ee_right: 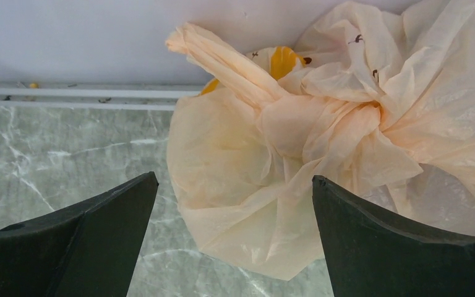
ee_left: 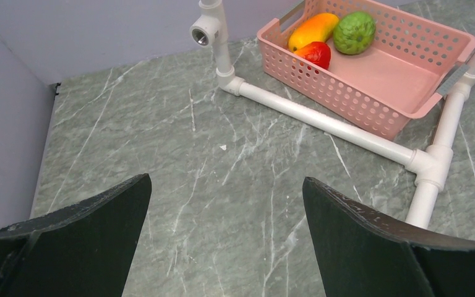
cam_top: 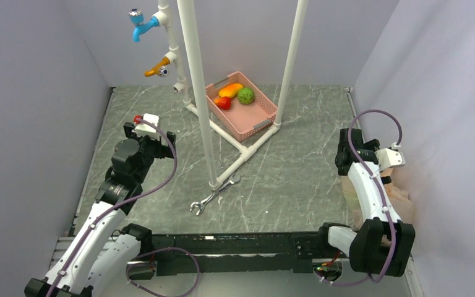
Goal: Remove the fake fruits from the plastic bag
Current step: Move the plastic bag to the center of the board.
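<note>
At the right edge of the overhead frame the crumpled plastic bag (ee_right: pixel 321 124) lies on the tabletop (cam_top: pixel 297 173) against the wall, the right claw (ee_right: pixel 234 185) spread wide and empty before it, the left claw (ee_left: pixel 226 182) likewise at the left.

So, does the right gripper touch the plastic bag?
Cannot tell. In the right wrist view one finger of the right gripper overlaps the plastic bag; neither contact nor gap shows plainly.
</note>
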You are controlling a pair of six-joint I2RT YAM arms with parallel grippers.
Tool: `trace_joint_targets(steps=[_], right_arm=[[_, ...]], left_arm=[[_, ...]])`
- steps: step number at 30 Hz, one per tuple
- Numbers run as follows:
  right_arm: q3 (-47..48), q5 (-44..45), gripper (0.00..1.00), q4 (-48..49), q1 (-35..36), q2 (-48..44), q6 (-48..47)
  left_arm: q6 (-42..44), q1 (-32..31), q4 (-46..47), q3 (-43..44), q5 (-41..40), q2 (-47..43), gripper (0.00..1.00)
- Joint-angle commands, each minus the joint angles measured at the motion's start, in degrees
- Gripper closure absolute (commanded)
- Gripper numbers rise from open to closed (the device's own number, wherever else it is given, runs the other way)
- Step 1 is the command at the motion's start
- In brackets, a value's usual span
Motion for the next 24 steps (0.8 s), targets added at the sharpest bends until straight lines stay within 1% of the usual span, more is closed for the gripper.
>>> trace_joint_targets(steps=[1,4,8,11,16,22,24], right_arm=[[-0.97,-0.7,0.01,-0.03,-0.29,0.38,3.06],[-1.29,-2.03,0.02,0.07,-0.22,0.19,2.77],[-2.32,-4.84,0.02,1.82,0.67,-1.15,-0.57],[-1.52,-6.69,0.01,0.16,0.71,-2.8,-1.71],[-0.52,-7.18,0.01,-3.02,1.09,-4.86,-1.58],[-4.34,-11.28,0.01,-2.95,1.27,-7.39,-0.8],[-5.34,-10.78,0.01,-2.22,1.25,-7.97,-0.97]], left_arm=[[0.94,-0.78,0.56,2.22,-1.72,0.12,0.01],[0.99,-0.83,0.28,2.37,-1.64,0.53,0.01],[0.78,-0.83,-0.21,2.9,-1.55,0.98,0.01],[0.7,-1.31,-0.09,2.61,-2.02,0.94,0.01],[0.8,-1.88,-0.44,3.0,-1.87,1.73,0.01],[1.05,-2.96,-1.38,3.52,-2.73,2.67,0.01],[1.26,-3.56,-1.25,3.3,-3.36,2.6,0.01]])
